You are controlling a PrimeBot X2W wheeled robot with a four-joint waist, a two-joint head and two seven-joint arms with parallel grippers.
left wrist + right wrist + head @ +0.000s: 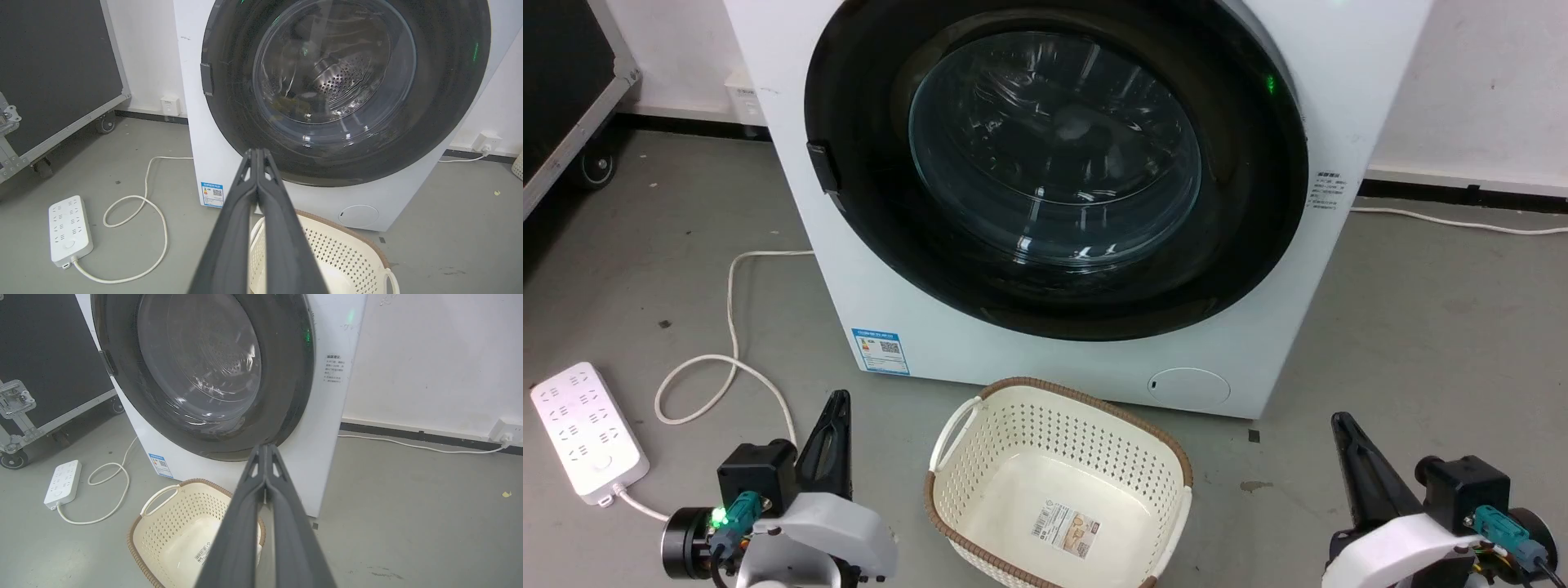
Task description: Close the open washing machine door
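Beyond my dark grey left gripper (257, 154), the washing machine (408, 204) is white and its washing machine door (445, 102) glossy black. Just below it the basket (335, 249) is cream, dotted with holes, brown-rimmed.

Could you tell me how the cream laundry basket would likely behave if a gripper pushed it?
The laundry basket looks empty, perforated plastic: probably light, sliding easily on the smooth floor. Its wide, low shape makes tipping unlikely.

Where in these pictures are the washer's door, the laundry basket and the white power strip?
washing machine door (1054, 155): head view, on the glass window at its centre.
laundry basket (1054, 433): head view, on its perforated far wall.
power strip (580, 425): head view, on its socket face.
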